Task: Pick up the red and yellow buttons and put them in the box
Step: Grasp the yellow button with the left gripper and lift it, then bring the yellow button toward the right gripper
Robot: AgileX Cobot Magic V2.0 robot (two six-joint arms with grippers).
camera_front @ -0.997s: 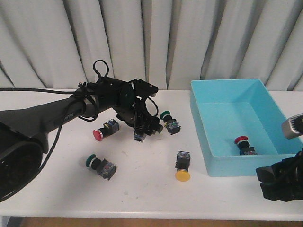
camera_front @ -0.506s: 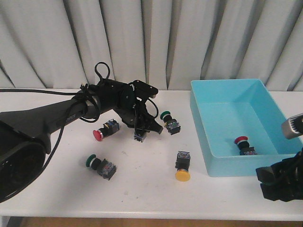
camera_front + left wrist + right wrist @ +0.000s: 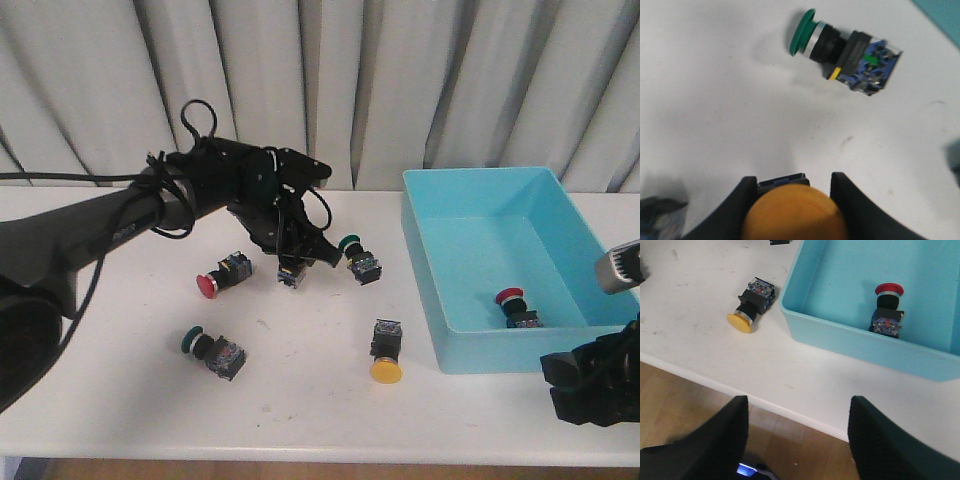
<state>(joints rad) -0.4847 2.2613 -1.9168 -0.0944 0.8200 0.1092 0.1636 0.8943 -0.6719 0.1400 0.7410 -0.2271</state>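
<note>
My left gripper (image 3: 291, 258) (image 3: 795, 181) is shut on a yellow button (image 3: 792, 214), held just above the table; its black body (image 3: 291, 274) hangs below the fingers. A red button (image 3: 222, 276) lies to its left. Another yellow button (image 3: 385, 352) (image 3: 751, 307) lies near the front left corner of the turquoise box (image 3: 500, 350) (image 3: 850, 340). A red button (image 3: 515, 305) (image 3: 887, 307) lies inside the box. My right gripper (image 3: 590, 385) (image 3: 795, 405) is open and empty, out past the table's front edge, at the front right of the box.
A green button (image 3: 358, 258) (image 3: 840, 47) lies just right of my left gripper. A second green button (image 3: 212, 350) lies at the front left. A curtain hangs behind the table. The table's front edge (image 3: 765, 400) runs above a wooden floor.
My left gripper has risen a little and drawn back with the yellow button in it. The right arm has not moved.
</note>
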